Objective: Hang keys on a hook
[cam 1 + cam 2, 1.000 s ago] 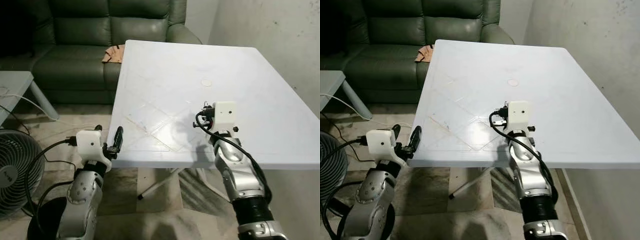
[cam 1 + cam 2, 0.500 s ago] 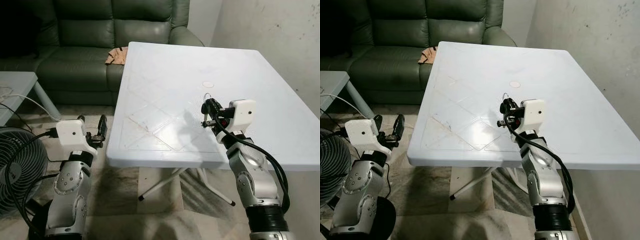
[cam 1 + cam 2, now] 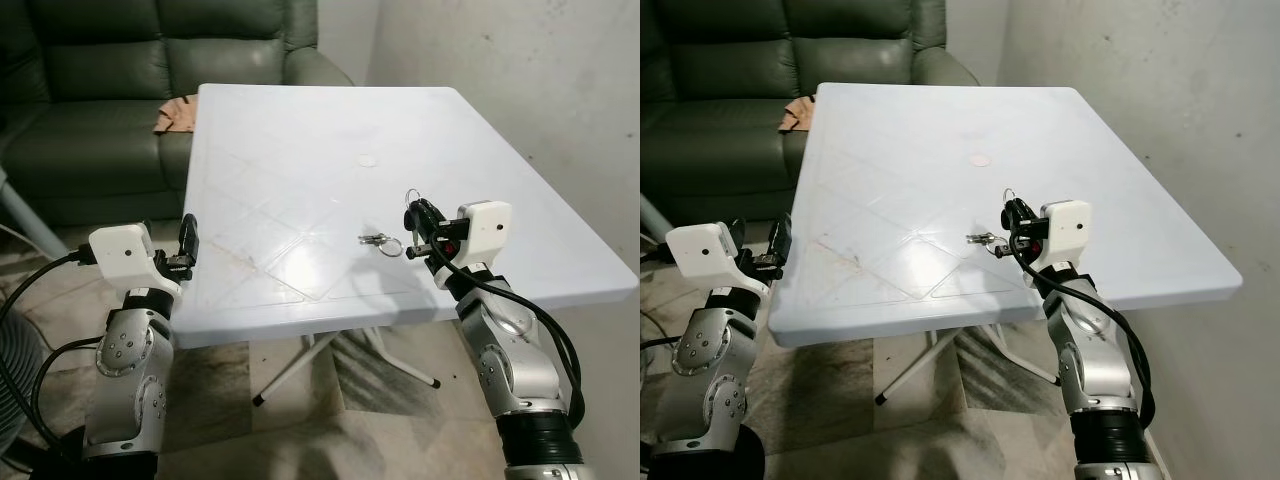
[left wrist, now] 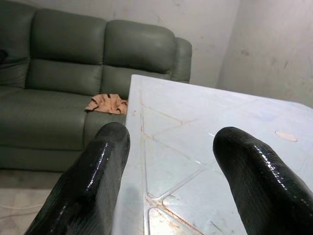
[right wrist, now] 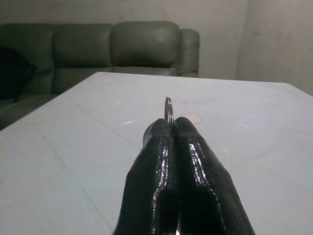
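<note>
Above the white desk (image 3: pixel 300 130), toward its 4 o'clock corner, the right end effector (image 3: pixel 414 222) is held with its 2 black fingers (image 5: pixel 171 161) clenched on a thin metal key ring (image 5: pixel 168 109), which stands up from between the fingertips. From the end effector's 9 o'clock side, a small bunch of keys (image 3: pixel 378 241) is seen just beside it, over the desk surface; whether the keys rest on the desk or hang just above it cannot be told. At the desk's 8 o'clock edge, the left end effector (image 3: pixel 186 243) is held higher than the rim, and its 2 fingers (image 4: pixel 93 181) are spread apart with nothing between them. A small round pale mark (image 3: pixel 368 159) is seen on the desk near the center, toward 12 o'clock from the keys. Faint diamond-shaped lines are pressed into the desk's surface. Beyond the desk, at 11 o'clock, a dark green leather sofa (image 3: pixel 110 70) is placed, and a crumpled tan cloth (image 3: pixel 176 115) lies on its seat, close to the desk's far corner. A plain grey wall (image 3: pixel 520 80) runs along the 3 o'clock side.
</note>
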